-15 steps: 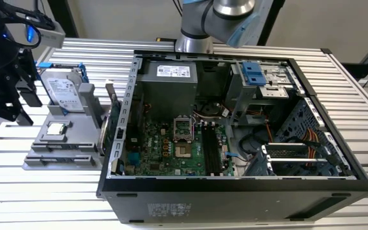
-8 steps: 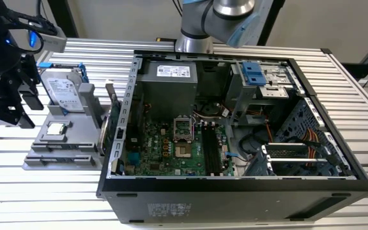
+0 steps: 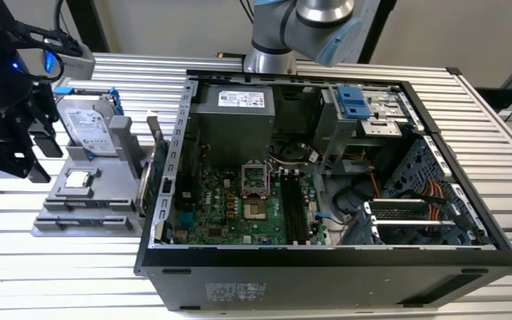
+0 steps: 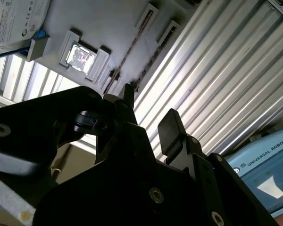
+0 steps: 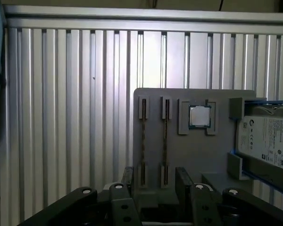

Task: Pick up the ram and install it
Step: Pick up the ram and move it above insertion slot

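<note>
- Ram (image 5: 143, 141), long thin dark-green circuit-board stick, was not yet in the open black metal computer case (image 3: 327, 257).
- Grey plastic tray (image 5: 193, 155) held it on edge, a twin stick (image 5: 165, 141) just beside.
- Black two-fingered gripper (image 5: 155, 181) hovered near the tray, jaws apart, empty.
- Probable hazard: a finger catching the twin, tilting both.

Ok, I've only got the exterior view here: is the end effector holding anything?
Observer: No. Both wrist views show the end effector open, with nothing between its fingers.
Operator: And how many ram sticks are in the holder?
Observer: Two ram sticks, on edge in side-by-side slots of the holder, as the first wrist view shows.
</note>
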You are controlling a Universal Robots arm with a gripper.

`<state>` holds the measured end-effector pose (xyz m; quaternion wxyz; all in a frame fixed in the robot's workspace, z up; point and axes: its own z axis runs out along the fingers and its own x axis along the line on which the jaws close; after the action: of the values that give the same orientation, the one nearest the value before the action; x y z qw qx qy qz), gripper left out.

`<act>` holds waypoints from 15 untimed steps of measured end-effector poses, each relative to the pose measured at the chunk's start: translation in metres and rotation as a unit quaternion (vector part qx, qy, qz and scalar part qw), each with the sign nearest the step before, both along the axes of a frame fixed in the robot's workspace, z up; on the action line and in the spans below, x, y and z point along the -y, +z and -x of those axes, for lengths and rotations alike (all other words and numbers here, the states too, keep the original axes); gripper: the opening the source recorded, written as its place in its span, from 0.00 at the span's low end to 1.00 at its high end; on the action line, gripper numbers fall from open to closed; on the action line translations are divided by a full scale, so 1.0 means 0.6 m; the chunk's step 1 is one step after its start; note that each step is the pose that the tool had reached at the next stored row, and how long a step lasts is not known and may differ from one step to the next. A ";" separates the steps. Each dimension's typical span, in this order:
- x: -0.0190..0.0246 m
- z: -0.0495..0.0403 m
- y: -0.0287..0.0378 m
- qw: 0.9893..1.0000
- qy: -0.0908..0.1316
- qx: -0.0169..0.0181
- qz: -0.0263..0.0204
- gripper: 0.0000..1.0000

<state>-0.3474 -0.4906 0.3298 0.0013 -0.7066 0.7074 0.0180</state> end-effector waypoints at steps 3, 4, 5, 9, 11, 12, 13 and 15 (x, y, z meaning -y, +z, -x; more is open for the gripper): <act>0.0000 0.000 -0.005 1.000 -0.001 0.000 0.001 1.00; 0.0000 0.000 -0.006 1.000 -0.001 0.000 0.001 1.00; 0.0000 0.000 -0.008 1.000 -0.002 0.000 0.001 1.00; 0.0000 0.000 -0.014 1.000 -0.003 0.000 0.003 1.00; 0.0000 0.000 -0.017 1.000 -0.003 0.000 0.003 1.00; 0.0000 0.000 -0.019 1.000 -0.003 0.000 0.004 1.00; 0.0000 0.000 -0.020 1.000 -0.004 0.000 0.004 1.00; 0.0000 0.000 -0.023 1.000 -0.004 0.000 0.005 1.00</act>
<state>-0.3474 -0.4906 0.3161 -0.0019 -0.7038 0.7102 0.0148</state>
